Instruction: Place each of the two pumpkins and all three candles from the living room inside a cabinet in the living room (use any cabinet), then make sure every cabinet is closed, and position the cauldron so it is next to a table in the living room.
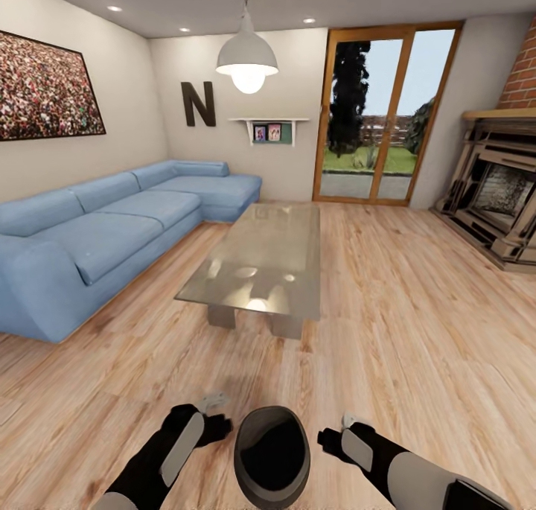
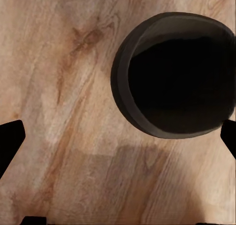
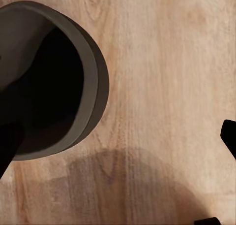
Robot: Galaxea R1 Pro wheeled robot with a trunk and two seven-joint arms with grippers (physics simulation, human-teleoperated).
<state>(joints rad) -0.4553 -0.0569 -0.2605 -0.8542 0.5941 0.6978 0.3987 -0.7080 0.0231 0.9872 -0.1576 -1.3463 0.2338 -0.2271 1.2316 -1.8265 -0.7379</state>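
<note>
The black cauldron (image 1: 272, 456) sits low at the front of the head view, mouth up, between my two arms. My left gripper (image 1: 217, 419) is just to its left and my right gripper (image 1: 333, 440) just to its right. In the left wrist view the left gripper (image 2: 119, 139) stands open, with one fingertip (image 2: 229, 135) by the cauldron's rim (image 2: 122, 84). The right gripper (image 3: 118, 141) is open too, one dark fingertip (image 3: 7, 148) overlapping the cauldron (image 3: 93, 87). The glass-topped table (image 1: 260, 249) stands ahead. Pumpkins, candles and cabinet are out of view.
A long blue sofa (image 1: 104, 234) runs along the left wall. A brick fireplace (image 1: 499, 190) fills the right side. Glass patio doors (image 1: 383, 115) are at the back. Wooden floor (image 1: 417, 331) stretches between me and the table.
</note>
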